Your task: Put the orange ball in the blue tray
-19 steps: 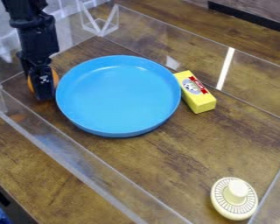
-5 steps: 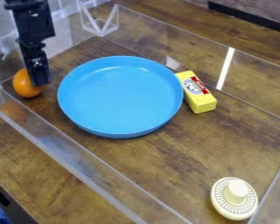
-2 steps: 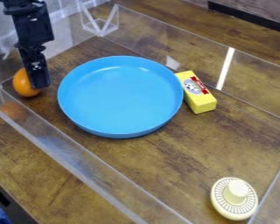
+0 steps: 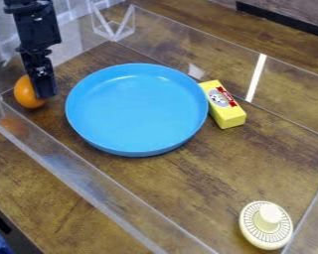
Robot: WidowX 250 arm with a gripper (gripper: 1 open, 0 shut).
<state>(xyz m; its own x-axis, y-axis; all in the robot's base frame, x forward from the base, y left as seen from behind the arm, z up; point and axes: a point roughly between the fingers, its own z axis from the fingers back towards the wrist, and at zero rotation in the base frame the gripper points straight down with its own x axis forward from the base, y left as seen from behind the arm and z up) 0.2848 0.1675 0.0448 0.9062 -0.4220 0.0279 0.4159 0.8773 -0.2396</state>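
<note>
The orange ball [image 4: 25, 95] rests on the wooden table at the far left, just outside the rim of the blue tray [image 4: 135, 107]. My black gripper [image 4: 40, 85] points down at the ball's upper right side. Its fingertips reach the ball and cover part of it. The fingers look like one dark column, so I cannot make out the gap between them or whether they grip the ball. The tray is a large round shallow dish in the middle of the table, with nothing in it.
A yellow rectangular block [image 4: 223, 104] lies against the tray's right rim. A small cream ribbed disc [image 4: 265, 223] sits near the front right corner. Clear plastic walls [image 4: 69, 159] ring the table, with a low one along the front left.
Several seconds ago the gripper stood lower, right over the ball. Now it is a little higher and the ball shows further left. Nothing visibly moved in the last second.
</note>
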